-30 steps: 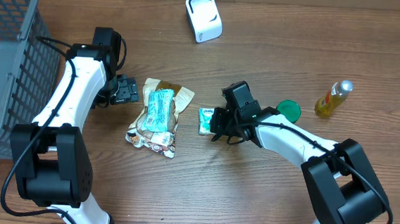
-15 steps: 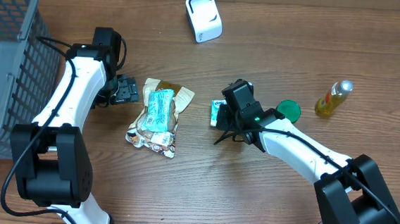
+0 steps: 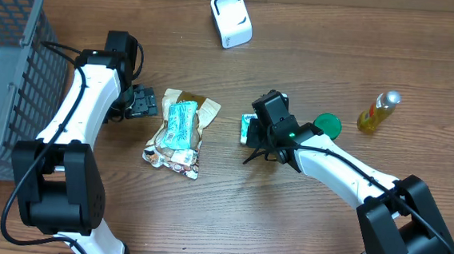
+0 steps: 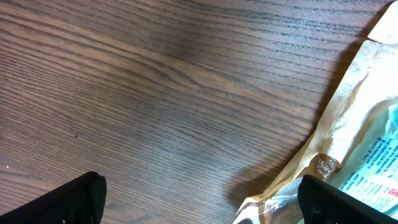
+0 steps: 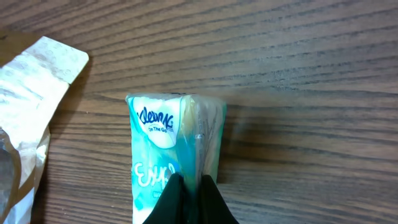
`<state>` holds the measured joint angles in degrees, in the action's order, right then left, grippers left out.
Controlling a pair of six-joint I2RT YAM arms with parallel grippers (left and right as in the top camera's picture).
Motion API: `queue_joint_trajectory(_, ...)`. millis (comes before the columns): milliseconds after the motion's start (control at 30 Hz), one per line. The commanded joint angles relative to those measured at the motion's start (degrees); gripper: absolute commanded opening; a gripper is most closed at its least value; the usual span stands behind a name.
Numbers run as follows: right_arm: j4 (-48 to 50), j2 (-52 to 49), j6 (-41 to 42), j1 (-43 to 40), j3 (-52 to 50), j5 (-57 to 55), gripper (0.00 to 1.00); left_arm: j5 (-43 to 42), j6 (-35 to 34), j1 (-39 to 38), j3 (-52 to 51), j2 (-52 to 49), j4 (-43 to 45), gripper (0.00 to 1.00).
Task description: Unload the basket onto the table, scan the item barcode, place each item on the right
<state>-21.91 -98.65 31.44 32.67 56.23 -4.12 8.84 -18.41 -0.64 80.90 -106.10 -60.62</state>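
My right gripper [image 5: 189,186] is shut on a small teal Kleenex tissue pack [image 5: 174,137], pinching its edge so the pack stands on its side over the wood. Overhead, that pack [image 3: 248,128] sits just left of the right gripper [image 3: 257,134] at the table's middle. No barcode shows on it. A white scanner [image 3: 231,19] stands at the far middle. My left gripper [image 3: 150,104] is open, low over the table beside a pile of snack packets [image 3: 180,132]; its right finger [image 4: 348,202] is at the edge of a crinkled tan packet [image 4: 367,124].
A grey plastic basket [image 3: 7,64] fills the far left. A green lid [image 3: 327,124] and a small yellow bottle [image 3: 379,111] lie behind the right arm.
The right gripper has carried the tissue pack a little right and away from the snack pile, then held still. The left arm has not moved.
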Motion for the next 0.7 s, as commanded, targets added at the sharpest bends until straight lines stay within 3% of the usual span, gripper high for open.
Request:
queue_joint_trajectory(0,0.35,1.18,-0.44,0.11,-0.07,-0.96,0.04,0.28,0.42,0.31,0.79,0.46,0.04,1.00)
queue_joint_trajectory(667,-0.02,1.18,-0.44,0.11,-0.07,-0.96,0.04,0.28,0.42,0.31,0.79,0.46,0.02,1.00)
